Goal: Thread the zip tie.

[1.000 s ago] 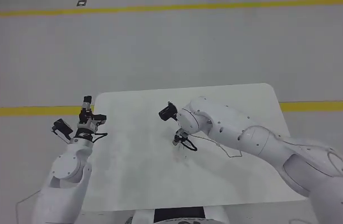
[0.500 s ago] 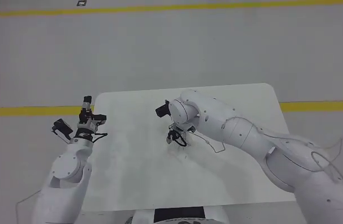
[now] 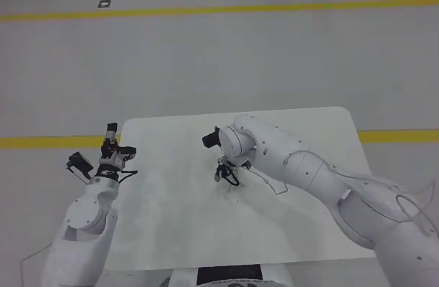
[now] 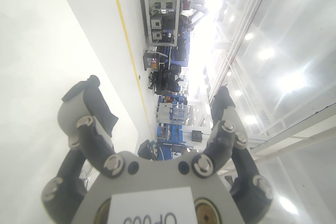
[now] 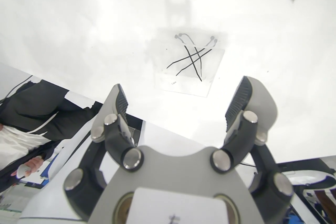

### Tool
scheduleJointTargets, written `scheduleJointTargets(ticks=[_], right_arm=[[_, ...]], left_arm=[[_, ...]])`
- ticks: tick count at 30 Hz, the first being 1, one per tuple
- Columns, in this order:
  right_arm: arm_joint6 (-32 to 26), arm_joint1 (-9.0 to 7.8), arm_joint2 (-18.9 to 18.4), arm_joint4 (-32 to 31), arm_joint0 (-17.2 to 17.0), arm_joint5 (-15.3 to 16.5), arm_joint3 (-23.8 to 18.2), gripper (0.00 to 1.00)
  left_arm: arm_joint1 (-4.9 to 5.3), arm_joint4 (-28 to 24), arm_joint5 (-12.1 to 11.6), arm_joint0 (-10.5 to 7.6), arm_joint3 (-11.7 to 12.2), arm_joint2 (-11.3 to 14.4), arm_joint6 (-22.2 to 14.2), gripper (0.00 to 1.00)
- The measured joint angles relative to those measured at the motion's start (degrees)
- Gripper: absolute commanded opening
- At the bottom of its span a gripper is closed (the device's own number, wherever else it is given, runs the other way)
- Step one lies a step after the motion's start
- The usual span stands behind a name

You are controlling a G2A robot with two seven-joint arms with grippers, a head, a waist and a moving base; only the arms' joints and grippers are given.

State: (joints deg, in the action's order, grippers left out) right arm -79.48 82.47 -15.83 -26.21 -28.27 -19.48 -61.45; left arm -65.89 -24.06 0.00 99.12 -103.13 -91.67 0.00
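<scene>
Table: I am looking down on a white table (image 3: 169, 222) with rounded corners, standing on a pale grey floor.

Right arm: it is stretching in from the right side, across the table and over the middle of the top.

Right pincer: the right gripper (image 5: 181, 89) is pointing down at the table. Its jaws are standing wide apart and I am seeing nothing between the ribbed pads (image 5: 236, 99).

Task item: several thin black zip ties (image 5: 193, 61) are lying crossed over one another in a loose heap, flat on the table near its middle.

Under the ties: they are resting on a clear square sheet (image 5: 212, 78). I am not able to tell whether it is a single sheet or a flat bag.

Gap: the zip ties are sitting just beyond the right gripper's fingertips, apart from them, and neither pad is touching them.

Left pincer: the left gripper (image 4: 156, 87) is hanging at the table's left edge, well apart from the zip ties. Its jaws are spread and holding nothing, and it is pointing away along the edge toward the room beyond.

Floor marking: a yellow line (image 3: 33, 141) is running across the floor, passing behind the table on both sides.
</scene>
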Motion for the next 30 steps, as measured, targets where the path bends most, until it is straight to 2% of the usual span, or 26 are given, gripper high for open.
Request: scheduleJointTargets(ticks=[6, 14, 23, 26, 30], right_arm=[[-0.2, 2.44, -2.5, -4.3, -1.4, 0.0, 4.5, 1.0], [-0.2, 5.98, -3.0, -10.6, -1.2, 0.0, 9.1, 1.0], [-0.2, 5.98, -3.1, -10.6, -1.2, 0.0, 9.0, 1.0], [0.9, 5.73, -3.4, -11.3, -1.7, 1.0, 8.2, 1.0], [-0.2, 5.29, -3.8, -12.8, -1.9, 0.2, 6.7, 1.0]], left_arm=[[0.0, 0.0, 0.0, 0.0, 0.0, 0.0, 0.0, 1.0], [0.0, 0.0, 0.0, 0.0, 0.0, 0.0, 0.0, 1.0], [0.0, 0.0, 0.0, 0.0, 0.0, 0.0, 0.0, 1.0], [0.0, 0.0, 0.0, 0.0, 0.0, 0.0, 0.0, 1.0], [0.0, 0.0, 0.0, 0.0, 0.0, 0.0, 0.0, 1.0]])
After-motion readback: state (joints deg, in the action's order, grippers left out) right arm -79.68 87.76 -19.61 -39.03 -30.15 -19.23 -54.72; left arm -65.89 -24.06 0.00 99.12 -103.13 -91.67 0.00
